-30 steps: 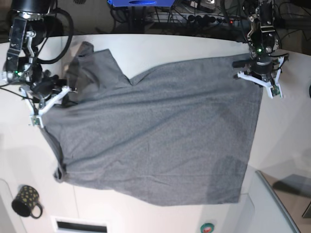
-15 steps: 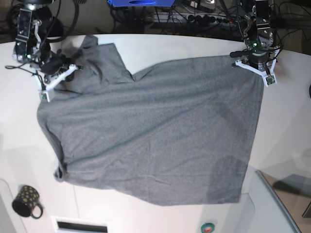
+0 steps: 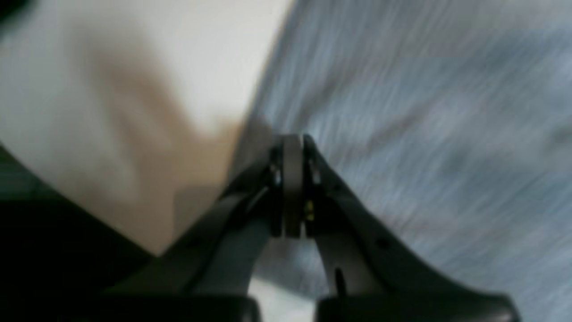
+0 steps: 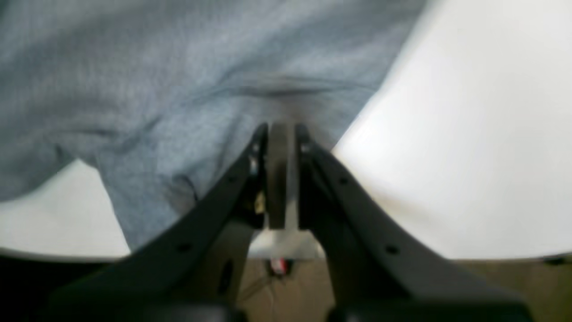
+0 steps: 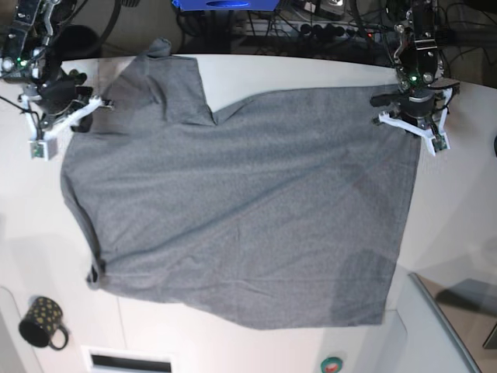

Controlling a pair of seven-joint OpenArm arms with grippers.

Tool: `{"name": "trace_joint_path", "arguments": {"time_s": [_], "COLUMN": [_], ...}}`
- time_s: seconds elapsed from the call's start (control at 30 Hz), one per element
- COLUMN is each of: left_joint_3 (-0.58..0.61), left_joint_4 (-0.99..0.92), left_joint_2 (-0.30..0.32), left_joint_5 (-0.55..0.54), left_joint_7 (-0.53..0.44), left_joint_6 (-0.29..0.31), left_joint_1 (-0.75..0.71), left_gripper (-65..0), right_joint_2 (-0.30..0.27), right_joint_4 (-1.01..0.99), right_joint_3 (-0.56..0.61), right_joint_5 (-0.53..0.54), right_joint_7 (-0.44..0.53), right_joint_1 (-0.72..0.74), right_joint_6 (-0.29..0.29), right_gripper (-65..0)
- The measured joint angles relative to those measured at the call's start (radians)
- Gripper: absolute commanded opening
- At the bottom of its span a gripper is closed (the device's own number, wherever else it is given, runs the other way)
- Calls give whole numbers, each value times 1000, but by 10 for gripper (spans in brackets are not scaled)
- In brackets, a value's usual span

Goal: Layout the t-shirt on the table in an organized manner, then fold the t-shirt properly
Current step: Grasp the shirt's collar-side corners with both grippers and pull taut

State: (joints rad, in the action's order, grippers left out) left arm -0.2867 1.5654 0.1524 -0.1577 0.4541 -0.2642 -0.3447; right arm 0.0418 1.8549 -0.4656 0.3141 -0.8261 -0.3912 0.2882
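Observation:
The heather-grey t-shirt [image 5: 248, 202] lies spread wide over the white table [image 5: 272, 70], with one sleeve folded up at the far left. My right gripper [image 5: 70, 118] is at the shirt's far left edge. In the right wrist view its jaws [image 4: 279, 134] are slightly apart over the edge of the t-shirt [image 4: 156, 67]. My left gripper [image 5: 410, 123] sits at the shirt's far right corner. The blurred left wrist view has its jaws [image 3: 292, 141] shut at the edge of the t-shirt [image 3: 424, 112], beside the bare table [image 3: 178, 53].
A dark patterned mug [image 5: 43, 322] stands at the near left corner. A raised white panel with a grey edge [image 5: 443, 326] fills the near right. Cables and a blue object [image 5: 225, 4] lie beyond the table's far edge.
My right gripper has closed and moved toward the far left, dragging the shirt's left shoulder and sleeve outward and flattening it. The left gripper has stayed near the far right corner.

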Motion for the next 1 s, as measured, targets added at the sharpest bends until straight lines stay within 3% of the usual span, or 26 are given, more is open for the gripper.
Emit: {"name": "trace_joint_path", "arguments": {"time_s": [0.07,0.13,0.2,0.27,0.3,0.37,0.43,0.53,0.63,0.73,1.0], "left_joint_3": [-20,-76,-134,-198,-243,-322,-381,-435,-438,-437,-437], "left_joint_4": [61,101,118,119,116,95,66,24,-27,-67,-104], "left_joint_2": [3,-3,-5,-10,-16,-12,-4,-5,-6,-10,-16], "left_joint_5": [-3,-3,-8,-109,-162,-264,-352,-397,-405,-404,-401], "left_joint_7": [24,64,64,73,84,69,64,78,74,72,74], "left_joint_6": [6,12,71,157,180,216,240,280,425,518,527], "left_joint_1": [-5,-21,-48,-71,-76,-90,-115,-144,-138,-132,-137], "left_gripper": [-650,-650,-637,-461,-372,-242,-202,-248,-314,-372,-411], "right_joint_2": [17,6,-4,-14,-23,-42,-74,-89,-90,-86,-85], "right_joint_4": [-19,-108,-222,-341,-406,-503,-560,-615,-662,-701,-703], "right_joint_3": [-109,-214,-292,-351,-372,-390,-392,-392,-392,-390,-266], "right_joint_5": [10,95,135,131,130,125,136,154,170,180,192], "right_joint_7": [-17,-11,3,-5,-16,-21,0,19,32,34,55], "right_joint_1": [45,110,162,198,214,241,263,282,301,327,322], "right_joint_6": [32,162,266,345,387,401,402,402,409,410,413], "right_gripper": [-476,-309,-144,-47,-33,-33,-38,-83,-140,-170,-174]}}
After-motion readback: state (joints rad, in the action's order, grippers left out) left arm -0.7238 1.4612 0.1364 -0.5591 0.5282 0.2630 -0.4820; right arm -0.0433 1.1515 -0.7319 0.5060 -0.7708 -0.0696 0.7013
